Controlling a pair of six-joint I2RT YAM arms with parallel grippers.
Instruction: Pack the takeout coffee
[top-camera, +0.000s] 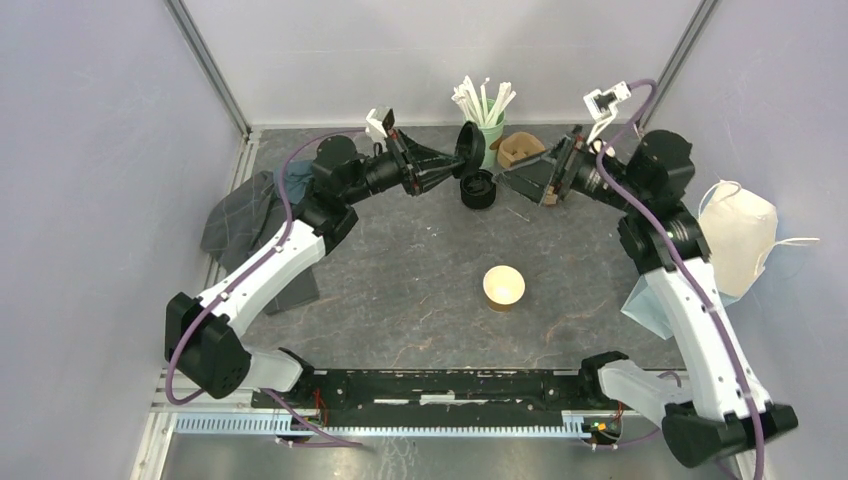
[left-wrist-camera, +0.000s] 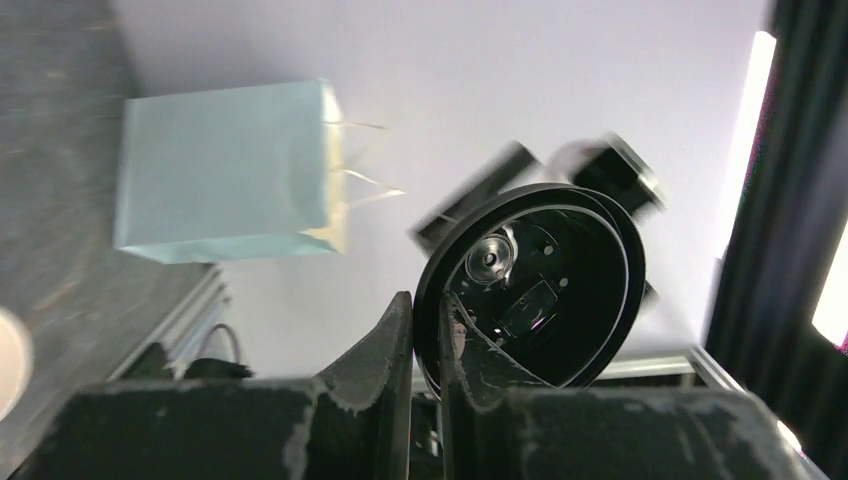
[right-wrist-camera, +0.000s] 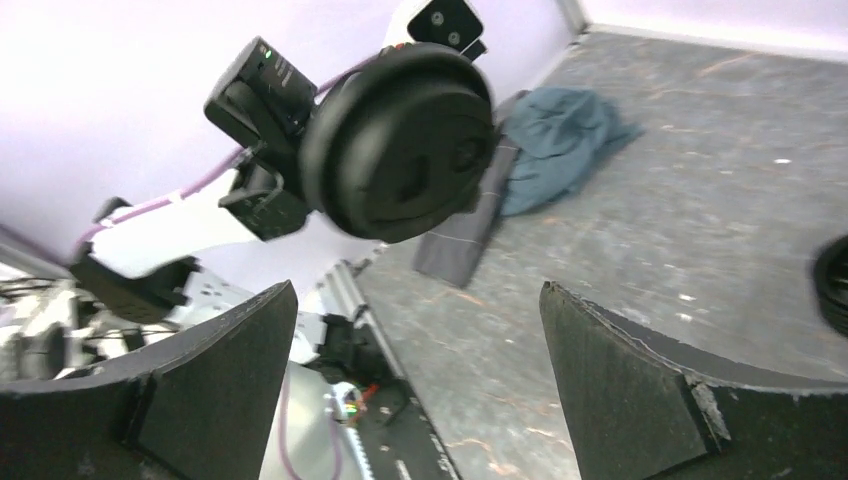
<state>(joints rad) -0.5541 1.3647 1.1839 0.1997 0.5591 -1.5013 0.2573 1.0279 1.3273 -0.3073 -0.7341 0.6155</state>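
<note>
Pinching a black lid (left-wrist-camera: 540, 290) by its rim, the left gripper (top-camera: 457, 162) holds it on edge in the air at upper centre of the top view, with the jaws pressed tight on the rim. The lid stack (top-camera: 477, 190) sits just below it. A lidless paper cup (top-camera: 503, 287) stands lower centre, well apart. The right gripper (top-camera: 525, 180), just right of the lid, is spread and empty. A handover looks likely: grip the free rim squarely and release only once it is held, since the thin rim may slip.

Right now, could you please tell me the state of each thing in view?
Black lid: held aloft by its rim.
Left claw: shut on the lid.
Right claw: open, empty.
Paper cup: upright, lidless, empty.
Lid stack: standing free, ungripped.
</note>
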